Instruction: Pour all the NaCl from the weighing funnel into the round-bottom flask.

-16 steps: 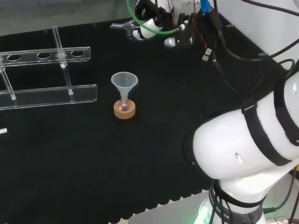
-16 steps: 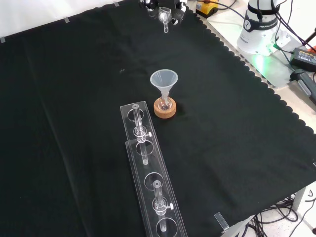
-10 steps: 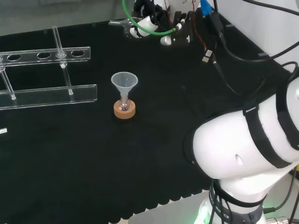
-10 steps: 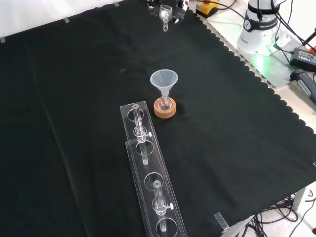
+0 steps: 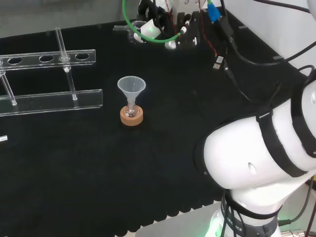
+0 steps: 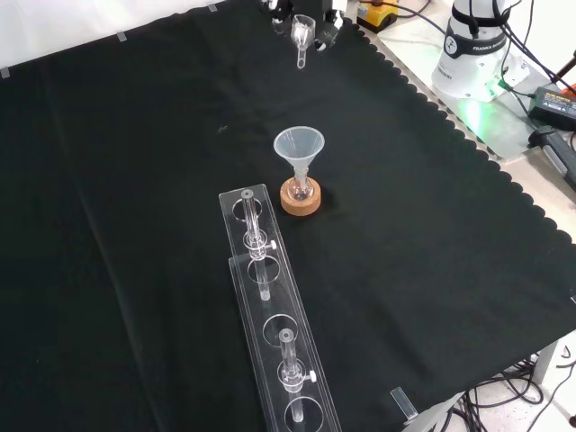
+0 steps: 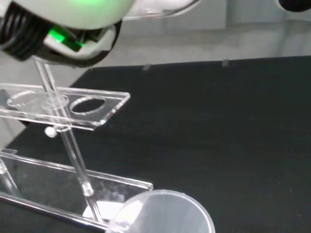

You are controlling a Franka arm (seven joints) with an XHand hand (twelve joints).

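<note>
Well, the weighing funnel [image 6: 301, 36] sits in my hand [image 6: 310, 16], fingers curled round its bowl, its spout hanging down toward the cloth in the front view; in the head view it lies roughly level, spout pointing left. Whether any NaCl is in it I cannot make out. The round-bottom flask [image 6: 300, 187] stands upright on its cork ring [image 6: 301, 199] near the middle of the black cloth [image 6: 135, 162], a clear plastic funnel [image 6: 298, 147] seated in its neck with the wide mouth facing up.

What the coming move turns on: the flask lies well apart from my hand, nearer the camera and almost straight below it in the front view, and down and slightly left of it in the head view. I judge the spout has to travel along that line and end above the funnel's mouth before any tipping (the mouth is a fair target). A clear tube rack [image 6: 270, 315] lies just beyond the flask, on the side away from my hand.
</note>
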